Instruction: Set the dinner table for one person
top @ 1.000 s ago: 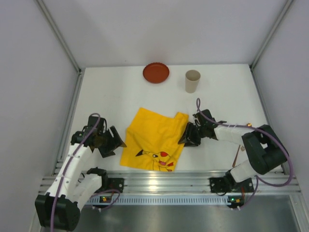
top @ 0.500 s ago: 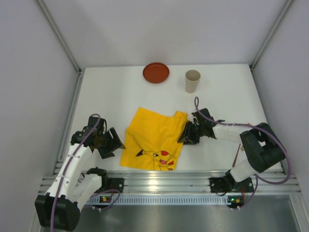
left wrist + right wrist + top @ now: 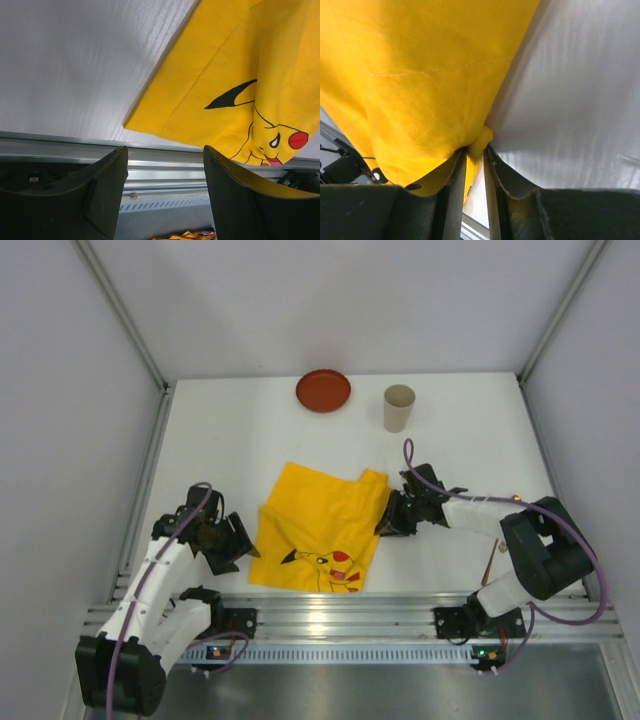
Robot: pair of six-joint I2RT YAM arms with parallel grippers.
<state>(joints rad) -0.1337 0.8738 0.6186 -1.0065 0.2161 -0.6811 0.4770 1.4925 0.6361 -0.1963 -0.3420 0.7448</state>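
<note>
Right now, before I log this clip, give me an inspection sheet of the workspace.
Surface: flat white matte tabletop, no stains seen.
Job's things: round red-brown plate and beige cup upright at far edge; yellow Pikachu-print cloth rumpled mid-table.
Clutter: thin brown stick near right edge.
Grippers: left gripper open beside cloth's near corner; right gripper, fingers pinching cloth's edge.
Cables: purple cables in loose loops, not snagged.
Surroundings: plain grey walls; aluminium rail at near edge.

On dinner table [image 3: 230, 430]: R gripper [image 3: 384, 524] at yellow cloth [image 3: 315, 520] edge (plate [image 3: 323, 390], cup [image 3: 398, 408] behind).
</note>
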